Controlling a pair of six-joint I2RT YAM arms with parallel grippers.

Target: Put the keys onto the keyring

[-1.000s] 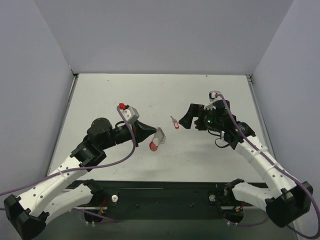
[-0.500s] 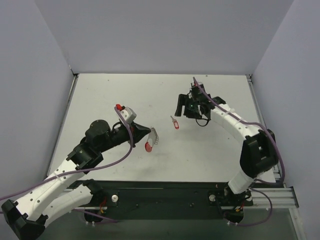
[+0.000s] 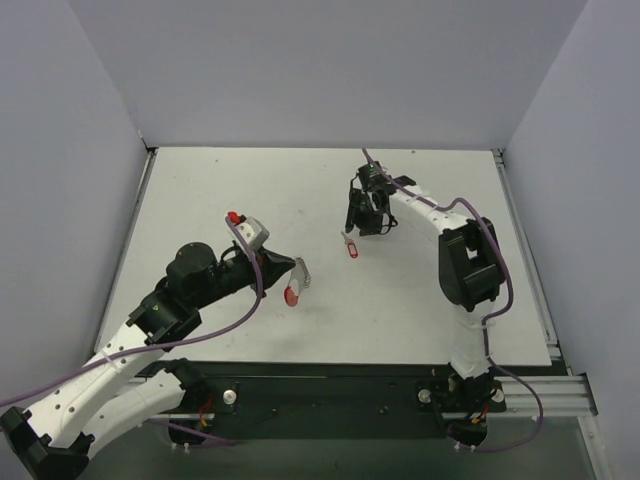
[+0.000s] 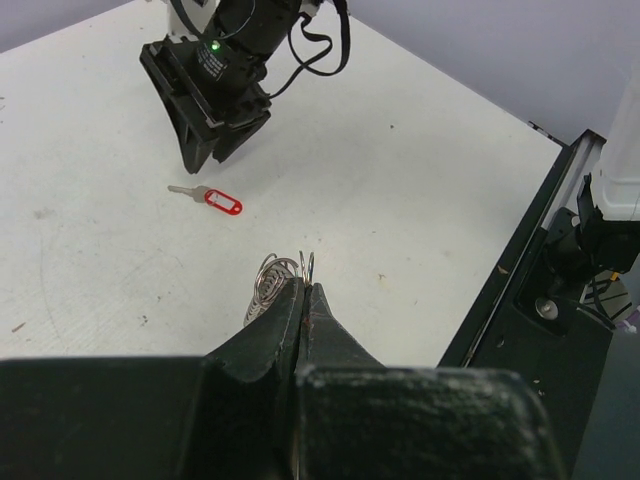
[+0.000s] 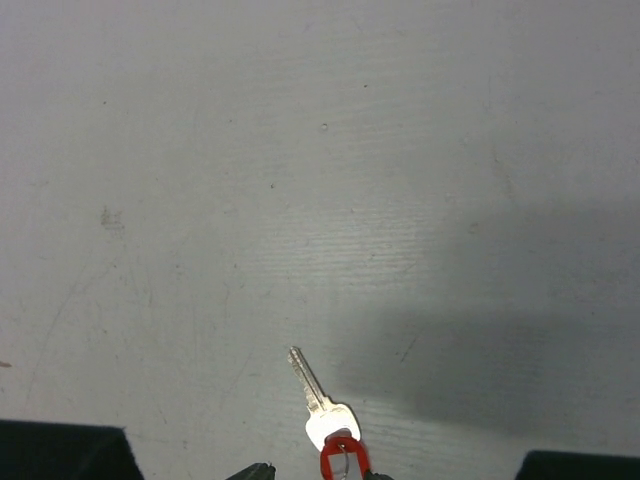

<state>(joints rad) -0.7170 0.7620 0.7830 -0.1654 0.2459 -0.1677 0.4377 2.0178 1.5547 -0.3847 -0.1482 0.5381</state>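
1. The key (image 3: 349, 245) lies flat on the table (image 3: 240, 190). Its long axis runs diagonally in the top view, with the silver blade toward far-left and the red head toward near-right.
2. It sits just ahead of the tips of the right gripper (image 3: 360, 225) and seems clear of them. In the right wrist view the blade points away from the fingers (image 5: 60, 455), and the red head lies at the bottom edge, about midway between them.
3. Those fingers stand apart at the two lower corners of that view and grip nothing.
4. The ring (image 3: 296, 283) hangs at the tips of the left gripper (image 4: 303, 292), well to the left of the key. Its silvery band is nearest the tips and its red arc lies toward the near side.
5. The left fingers (image 4: 270, 340) are pressed together, pinching the silvery band. In the left wrist view its coils bulge out just past the tips.
6. Compared with a second ago:
   - The key has not moved.
   - The right gripper was to the right of the key, with its arm bowed out to the right. It now stands on the key's far side, tips toward it.
   - The left gripper has drawn back a little toward near-left, taking the ring farther from the key.
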